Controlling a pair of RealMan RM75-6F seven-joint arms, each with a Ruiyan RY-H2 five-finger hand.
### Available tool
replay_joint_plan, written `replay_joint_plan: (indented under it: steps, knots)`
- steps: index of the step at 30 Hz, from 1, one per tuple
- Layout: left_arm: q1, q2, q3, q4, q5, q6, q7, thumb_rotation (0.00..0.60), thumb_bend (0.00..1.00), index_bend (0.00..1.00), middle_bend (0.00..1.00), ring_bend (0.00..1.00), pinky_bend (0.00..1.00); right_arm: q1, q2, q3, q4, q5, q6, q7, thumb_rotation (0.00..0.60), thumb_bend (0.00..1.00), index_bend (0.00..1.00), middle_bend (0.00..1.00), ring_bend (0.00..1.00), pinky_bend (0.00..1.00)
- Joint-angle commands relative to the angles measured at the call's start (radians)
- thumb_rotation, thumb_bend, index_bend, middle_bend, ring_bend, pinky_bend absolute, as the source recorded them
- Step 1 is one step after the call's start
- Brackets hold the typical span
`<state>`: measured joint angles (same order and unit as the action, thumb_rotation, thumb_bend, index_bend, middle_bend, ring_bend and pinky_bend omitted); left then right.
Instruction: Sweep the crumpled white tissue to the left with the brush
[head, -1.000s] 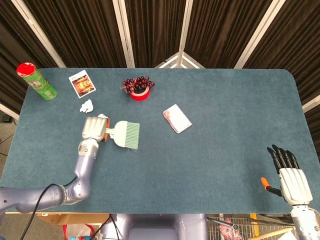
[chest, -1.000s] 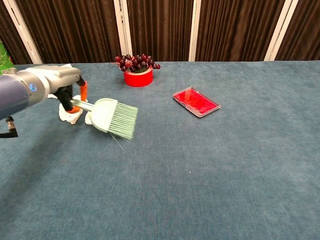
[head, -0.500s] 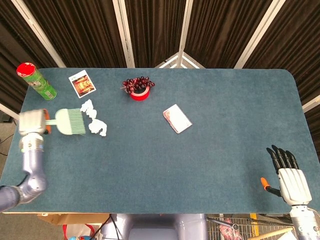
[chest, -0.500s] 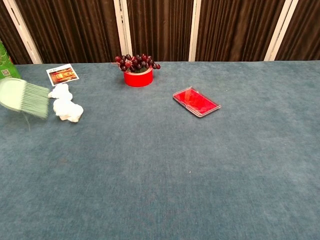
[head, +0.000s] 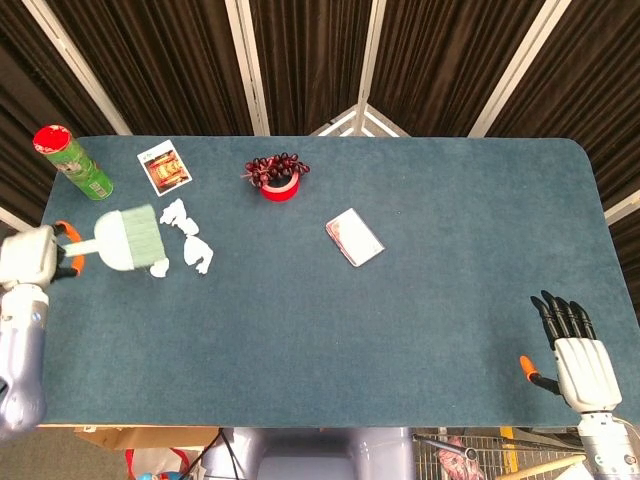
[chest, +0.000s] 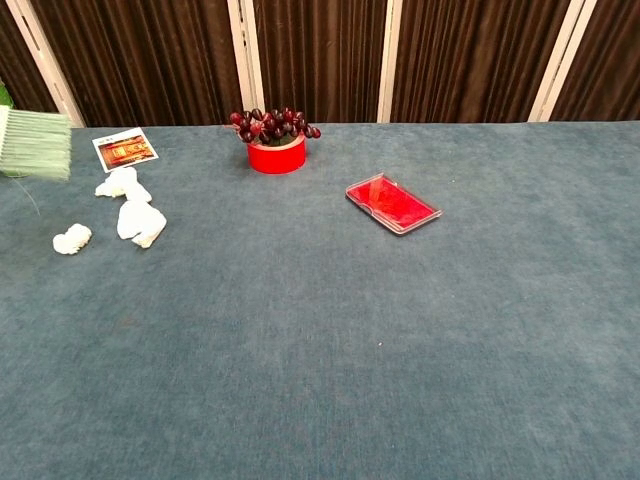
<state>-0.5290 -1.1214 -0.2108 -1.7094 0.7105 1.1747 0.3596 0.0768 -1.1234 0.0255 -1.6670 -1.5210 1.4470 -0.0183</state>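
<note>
The crumpled white tissue lies in three pieces at the table's left: one near the card (head: 177, 212), a bigger one (head: 198, 253) below it, and a small bit (head: 158, 268) further left. The chest view shows the same pieces: the top one (chest: 120, 183), the bigger one (chest: 140, 222) and the small bit (chest: 72, 238). My left hand (head: 28, 258) grips the handle of the pale green brush (head: 128, 240) at the left edge. The brush head hangs lifted above the table, just left of the tissue; its bristles (chest: 36, 143) show at the chest view's left edge. My right hand (head: 579, 362) hangs open above the near right corner.
A green can with a red lid (head: 72, 162) stands at the far left corner, and a picture card (head: 165, 168) lies beside it. A red cup holding dark grapes (head: 277, 177) sits at the back centre. A red flat case (head: 354, 237) lies mid-table.
The brush swept left across the tissue and rose off the table. A small bit of tissue broke off and moved left. The right hand stayed put.
</note>
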Motion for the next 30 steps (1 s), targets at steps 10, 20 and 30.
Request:
replay_joint_plan:
  steps: [10,20,30]
  knots:
    - [0.179,-0.002,0.251,-0.224,0.375,0.063,-0.019,0.6,0.33,0.5,1.0,1.0,1.0,0.001,0.001,-0.003,-0.01,-0.002,-0.005,-0.018,0.6,0.32,0.0,0.0,0.0,0.0]
    - [0.236,0.019,0.279,-0.226,0.446,0.098,-0.08,0.6,0.02,0.11,0.66,0.72,0.83,0.0,0.005,-0.003,-0.013,0.006,-0.011,-0.019,0.6,0.32,0.0,0.0,0.0,0.0]
    - [0.387,0.001,0.31,-0.005,0.857,0.427,-0.27,0.6,0.01,0.0,0.0,0.0,0.09,0.0,-0.003,-0.002,0.012,-0.028,0.016,-0.03,0.6,0.32,0.0,0.0,0.0,0.0]
